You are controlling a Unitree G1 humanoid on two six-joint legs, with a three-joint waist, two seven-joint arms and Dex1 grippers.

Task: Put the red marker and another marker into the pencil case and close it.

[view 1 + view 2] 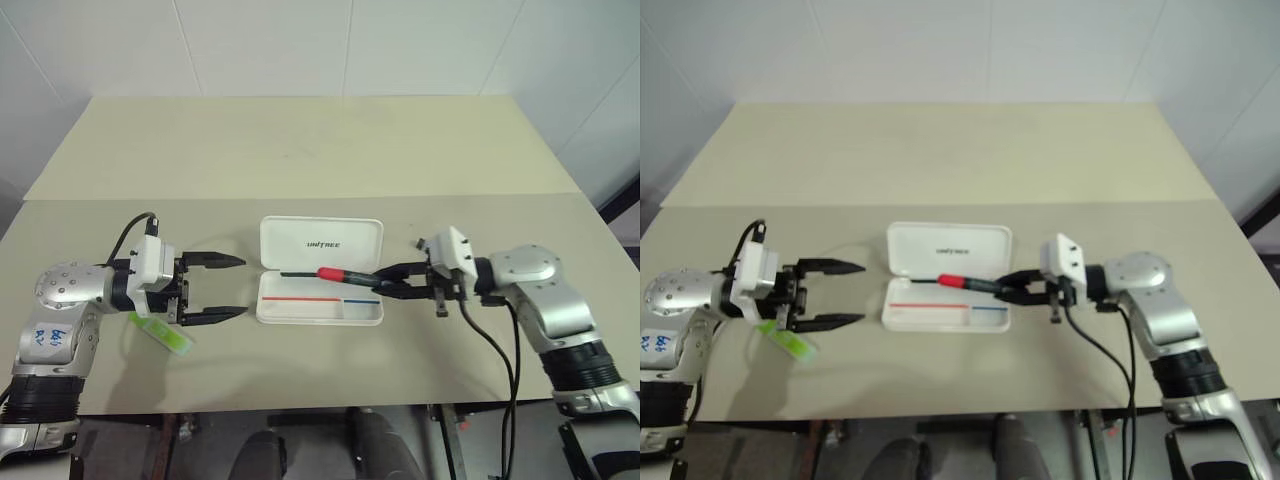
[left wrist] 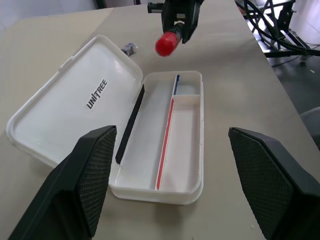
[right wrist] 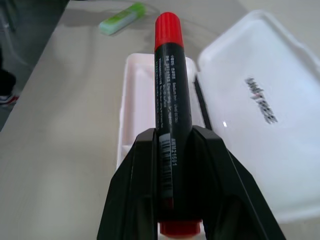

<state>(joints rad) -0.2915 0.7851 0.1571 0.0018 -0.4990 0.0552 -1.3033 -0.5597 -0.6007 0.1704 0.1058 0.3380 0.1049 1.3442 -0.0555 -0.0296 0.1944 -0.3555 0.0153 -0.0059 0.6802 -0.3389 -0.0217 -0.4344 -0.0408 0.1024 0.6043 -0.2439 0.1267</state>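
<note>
White hard plastic, the pencil case (image 1: 320, 285) lies open at the middle of the beige table (image 1: 300, 150), lid folded flat away from the robot, tray nearest it and holding no marker. The right gripper (image 1: 392, 283) is clamped on the red marker (image 1: 345, 274), gripping the black barrel near its rear end, so the red-capped front juts out level above the tray. The left gripper (image 1: 232, 288) hangs beside the case's left end, fingers spread wide with nothing between them. The lime-green marker (image 1: 160, 333) lies on the table under that arm, apart from the case.

Assessment: the red marker looks light, rigid and smooth, and liable to swing when held so far back; a mid-barrel grip would be steadier. The green marker looks flattish and slick, best pinched across its narrow sides at mid-length. The lid appears thin, so closing it calls for an even push.
</note>
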